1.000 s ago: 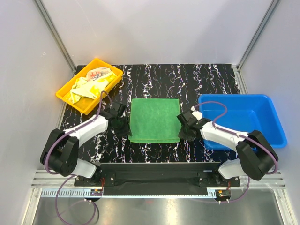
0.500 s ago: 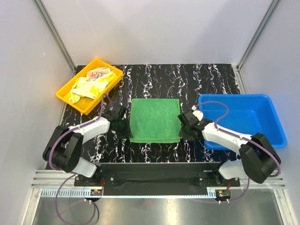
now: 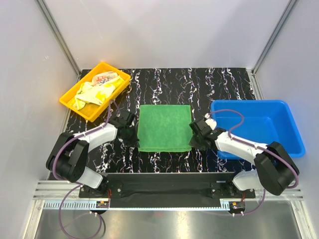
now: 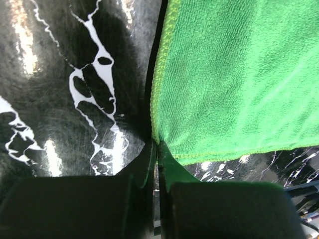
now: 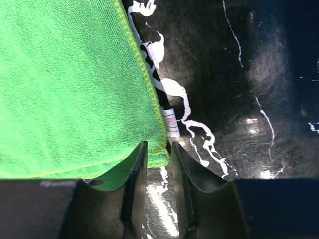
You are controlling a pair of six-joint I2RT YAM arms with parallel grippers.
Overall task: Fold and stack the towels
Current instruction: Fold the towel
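Note:
The green towel lies flat and square on the black marbled table. My left gripper is at its near-left corner. In the left wrist view the fingers are shut together with that corner of the green towel pinched at their tips. My right gripper is at the near-right corner. In the right wrist view its fingers stand apart, astride the corner of the green towel, with a gap showing. The yellow patterned towel and the printed towel lie crumpled in the yellow tray.
The yellow tray sits at the far left of the table. A blue bin stands at the right, close behind my right arm. A small white label sticks out from the green towel's right edge. Grey walls enclose the table.
My left gripper has slid in to the towel's near-left corner and its jaws have shut on it. The right gripper has hardly moved and stays open at its corner.

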